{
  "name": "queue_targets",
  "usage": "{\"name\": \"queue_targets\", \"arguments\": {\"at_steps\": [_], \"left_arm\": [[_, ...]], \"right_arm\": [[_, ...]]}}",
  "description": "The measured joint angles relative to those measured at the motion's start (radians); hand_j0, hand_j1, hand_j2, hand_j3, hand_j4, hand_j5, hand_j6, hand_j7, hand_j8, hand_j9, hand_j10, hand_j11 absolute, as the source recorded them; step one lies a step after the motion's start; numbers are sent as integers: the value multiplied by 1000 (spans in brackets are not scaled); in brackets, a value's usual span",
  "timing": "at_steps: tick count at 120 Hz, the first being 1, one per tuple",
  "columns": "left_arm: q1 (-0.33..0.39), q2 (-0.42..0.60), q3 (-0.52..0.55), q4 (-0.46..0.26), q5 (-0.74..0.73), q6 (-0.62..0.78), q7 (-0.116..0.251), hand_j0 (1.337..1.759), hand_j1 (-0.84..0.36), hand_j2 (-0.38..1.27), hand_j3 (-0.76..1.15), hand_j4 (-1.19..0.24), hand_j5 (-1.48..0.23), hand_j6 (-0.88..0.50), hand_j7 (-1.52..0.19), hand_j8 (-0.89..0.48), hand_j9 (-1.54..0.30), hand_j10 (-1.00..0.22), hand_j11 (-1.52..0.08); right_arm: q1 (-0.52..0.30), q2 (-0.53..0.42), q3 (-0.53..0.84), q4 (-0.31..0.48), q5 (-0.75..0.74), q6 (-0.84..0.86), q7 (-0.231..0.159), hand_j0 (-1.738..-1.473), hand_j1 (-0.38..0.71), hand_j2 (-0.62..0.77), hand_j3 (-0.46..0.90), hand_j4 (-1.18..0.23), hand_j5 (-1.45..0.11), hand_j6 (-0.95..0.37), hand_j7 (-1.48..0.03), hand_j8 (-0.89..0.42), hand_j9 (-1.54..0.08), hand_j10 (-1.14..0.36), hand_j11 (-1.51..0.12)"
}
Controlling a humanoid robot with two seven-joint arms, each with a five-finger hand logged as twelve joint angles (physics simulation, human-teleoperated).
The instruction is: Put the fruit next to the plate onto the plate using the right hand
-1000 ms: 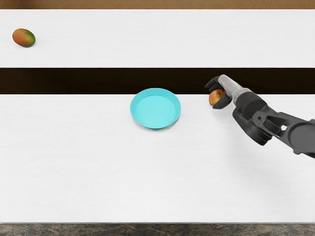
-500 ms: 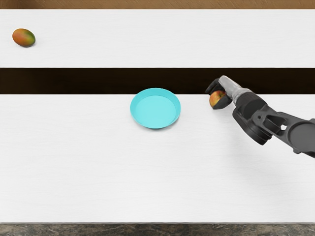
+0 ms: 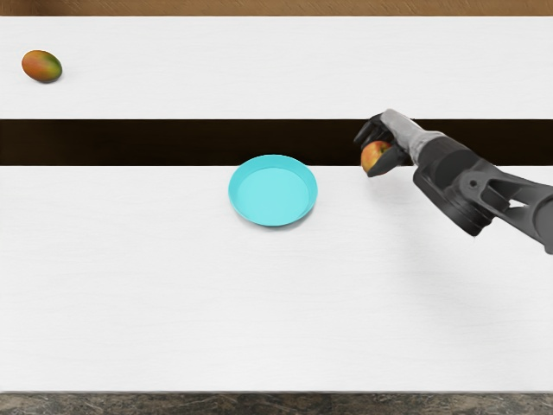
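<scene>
Right of plate [image 3: 273, 190]: red-orange fruit [image 3: 373, 156] gripped by right hand [image 3: 380, 147].

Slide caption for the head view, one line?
Right robot hand grips the fruit right of the cyan plate.

1 head camera is looking down at a slant across the white table [image 3: 173, 303], facing its far edge from well back.

Simulated workspace: plain white tables [image 3: 259, 303]
</scene>
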Motion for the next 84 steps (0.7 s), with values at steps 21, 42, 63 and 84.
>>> {"name": "queue_targets", "arguments": {"at_steps": [21,42,63,84], "left_arm": [[0,0,0,0,0,1,0,1658,73,46,0,-230,-299,-230,-299,-230,-299,-230,-299],[0,0,0,0,0,1,0,1658,73,46,0,-230,-299,-230,-299,-230,-299,-230,-299],[0,0,0,0,0,0,0,1658,73,46,0,-230,-299,-230,-299,-230,-299,-230,-299],[0,0,0,0,0,0,0,1658,73,46,0,-230,-299,-230,-299,-230,-299,-230,-299]], "right_arm": [[36,49,0,19,4,0,-23,-1655,218,109,1,-610,-892,-559,-838,-321,-877,-439,-855],[53,117,0,19,6,0,-28,-1656,243,157,1,-616,-911,-550,-851,-302,-895,-408,-867],[65,182,0,15,5,-2,-29,-1656,258,207,0,-628,-908,-561,-858,-320,-892,-407,-867],[64,245,-3,-7,3,-3,-27,-1657,279,292,0,-636,-903,-614,-862,-343,-889,-409,-863]]}}
